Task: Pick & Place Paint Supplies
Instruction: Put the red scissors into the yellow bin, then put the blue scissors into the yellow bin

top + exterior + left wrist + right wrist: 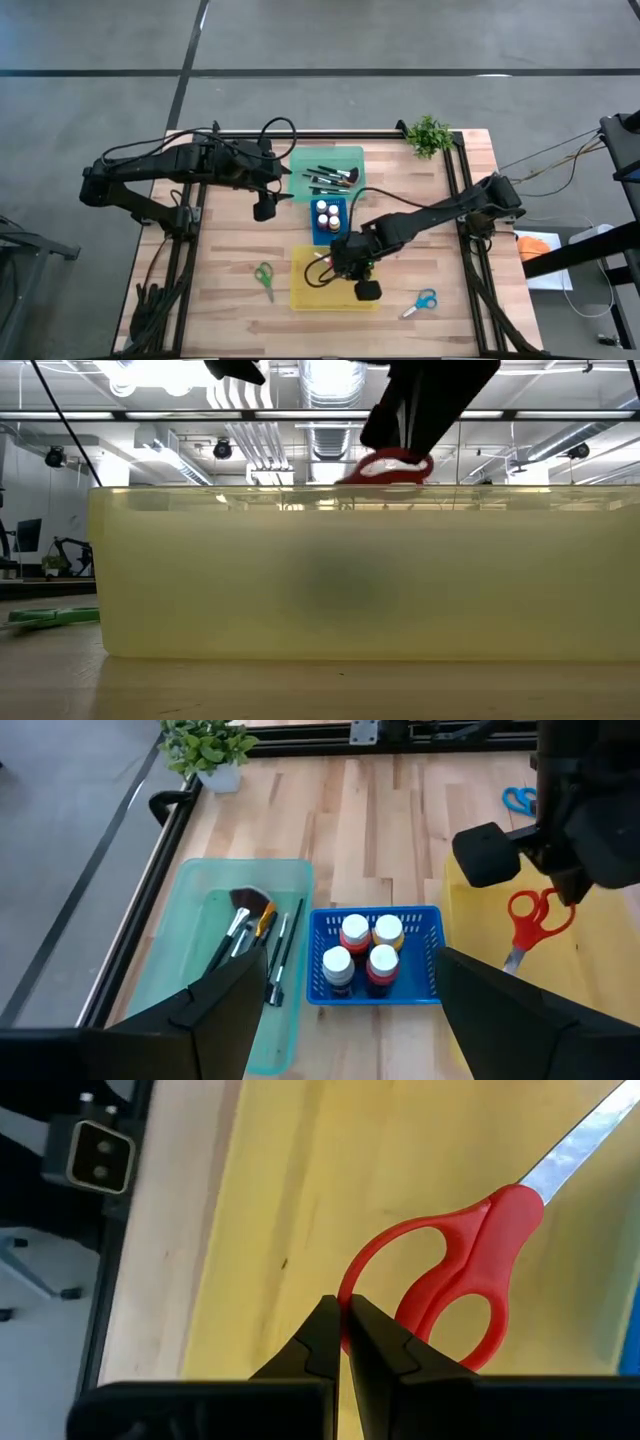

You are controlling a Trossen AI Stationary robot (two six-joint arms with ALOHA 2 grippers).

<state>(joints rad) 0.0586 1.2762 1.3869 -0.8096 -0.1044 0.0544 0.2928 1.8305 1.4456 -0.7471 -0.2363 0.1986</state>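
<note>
Red-handled scissors (470,1270) hang over the yellow tray (310,295), with my right gripper (345,1320) shut on them; in the low view their handles (392,464) show just above the tray's rim. My left gripper (265,208) stands open and holds nothing, above the table left of the blue basket (425,955), which has several white-capped paint bottles (365,948) upright in it. Black-handled brushes (262,935) lie in the green tray (200,885). Green scissors (264,278) and blue scissors (422,302) lie flat on the table. My right gripper pinches the rim of one red handle loop (352,1285) between its two fingertips. The fingers slant down from above. The scissors hang tilted, blades (513,958) lower than the handles, inside the yellow tray's outline. Whether the blade tip touches the tray floor, I cannot tell.
A small leafy plant (430,133) stands at the table's far right corner. Black rails (455,180) run along the table's sides. Bare wood lies between the green scissors and the left rail, and right of the yellow tray around the blue scissors.
</note>
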